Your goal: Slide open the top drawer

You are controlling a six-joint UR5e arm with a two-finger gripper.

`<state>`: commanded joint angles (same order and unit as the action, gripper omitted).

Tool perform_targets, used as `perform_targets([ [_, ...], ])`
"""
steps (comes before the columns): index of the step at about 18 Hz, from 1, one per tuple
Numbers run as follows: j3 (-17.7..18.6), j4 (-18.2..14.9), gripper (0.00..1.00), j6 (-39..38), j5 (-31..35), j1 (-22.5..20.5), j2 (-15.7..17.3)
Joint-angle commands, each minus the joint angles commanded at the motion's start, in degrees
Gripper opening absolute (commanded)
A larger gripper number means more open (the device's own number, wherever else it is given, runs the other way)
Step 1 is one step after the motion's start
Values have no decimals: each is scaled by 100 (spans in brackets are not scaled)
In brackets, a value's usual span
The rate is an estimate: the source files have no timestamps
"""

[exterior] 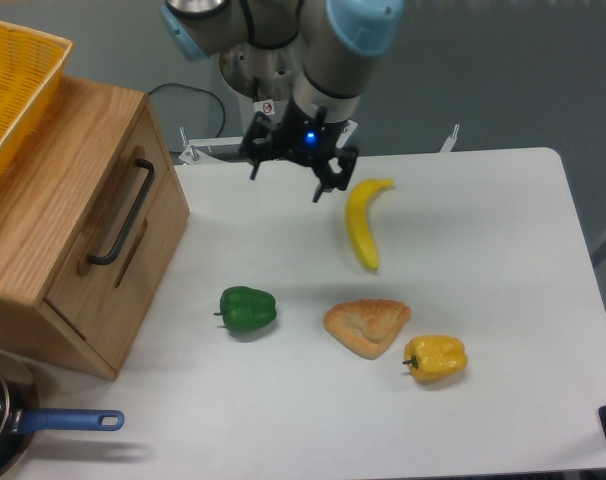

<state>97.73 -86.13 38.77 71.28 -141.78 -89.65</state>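
The top drawer (pixel 103 205) is the light-oak front panel of the wooden cabinet at the left, and it sits flush and closed. Its long black bar handle (pixel 123 212) runs along the panel. My gripper (pixel 287 180) hangs open above the table at the back centre, well to the right of the handle. Nothing is between its fingers. A blue light glows on the gripper body.
A yellow banana (pixel 364 222) lies just right of the gripper. A green pepper (pixel 248 308), a pastry (pixel 367 325) and a yellow pepper (pixel 436 357) lie nearer the front. A yellow basket (pixel 8 90) rests on the cabinet. A blue-handled pan (pixel 53 423) sits at the front left.
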Motion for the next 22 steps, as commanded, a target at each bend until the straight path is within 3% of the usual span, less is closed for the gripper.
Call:
perform_targets([
  [13,-88,61,100,-1354,-299,757,-61],
  [22,-97,193,100,-1363,-606,950,-149],
])
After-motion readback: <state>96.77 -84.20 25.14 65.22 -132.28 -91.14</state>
